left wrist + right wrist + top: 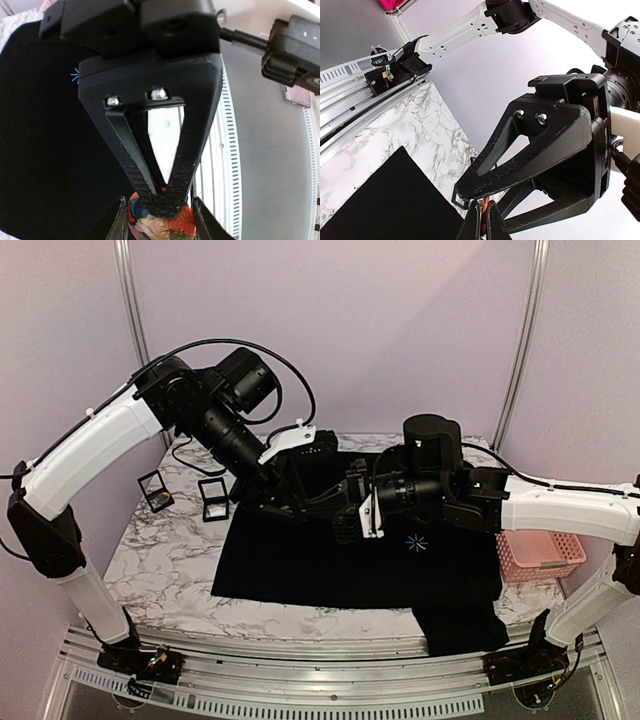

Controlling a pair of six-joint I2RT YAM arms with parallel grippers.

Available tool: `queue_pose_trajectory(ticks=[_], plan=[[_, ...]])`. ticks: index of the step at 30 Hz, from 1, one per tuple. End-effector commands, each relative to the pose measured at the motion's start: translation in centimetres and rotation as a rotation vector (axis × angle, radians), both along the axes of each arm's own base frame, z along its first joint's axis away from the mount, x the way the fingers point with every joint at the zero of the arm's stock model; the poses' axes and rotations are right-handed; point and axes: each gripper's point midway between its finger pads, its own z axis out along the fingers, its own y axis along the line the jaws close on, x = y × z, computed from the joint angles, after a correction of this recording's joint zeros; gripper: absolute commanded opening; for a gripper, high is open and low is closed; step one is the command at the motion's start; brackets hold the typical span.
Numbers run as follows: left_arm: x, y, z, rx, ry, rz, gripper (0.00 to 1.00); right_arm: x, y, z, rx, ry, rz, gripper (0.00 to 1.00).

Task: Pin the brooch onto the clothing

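The black T-shirt (300,570) lies flat on the marble table, its light-blue starburst mark (416,544) under my right arm; the mark also shows in the left wrist view (75,76). The brooch (165,225) is a round badge with a painted face on red. Both grippers meet over the shirt's upper middle. My right gripper (352,502) is shut on the brooch's faces, seen edge-on as an orange sliver (484,220). My left gripper (308,502) has its fingers (121,222) against both sides of the brooch's rim.
A pink basket (540,552) stands at the table's right edge. Two small black open boxes (155,488) (213,498) sit on the marble (160,570) left of the shirt. Part of the shirt hangs over the front edge (460,625).
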Motion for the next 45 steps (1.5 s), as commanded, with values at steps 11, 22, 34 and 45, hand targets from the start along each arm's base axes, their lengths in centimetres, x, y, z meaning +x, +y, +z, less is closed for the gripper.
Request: queue_pose_trajectory(ticks=[11,22,34,45], plan=[[3.5,6.2,6.1,-0.030,-0.309,0.142,0.99,5.2,-3.2,2.8,0.094,0.636,-0.307,0.00],[2.3,11.2,6.9,-0.214,-0.551,0.279,1.00,4.9,-8.7,2.6,0.174,1.216,-0.308,0.00],[-0.7,-5.0,4.7,-0.428,-0.289,0.160,0.71,-2.0,-11.8,1.9,-0.106,1.104,-0.116,0.00],[-2.0,-8.9,3.0,-0.466,-0.121,0.151,0.41,-1.3,-11.4,1.9,-0.194,1.026,-0.142,0.00]])
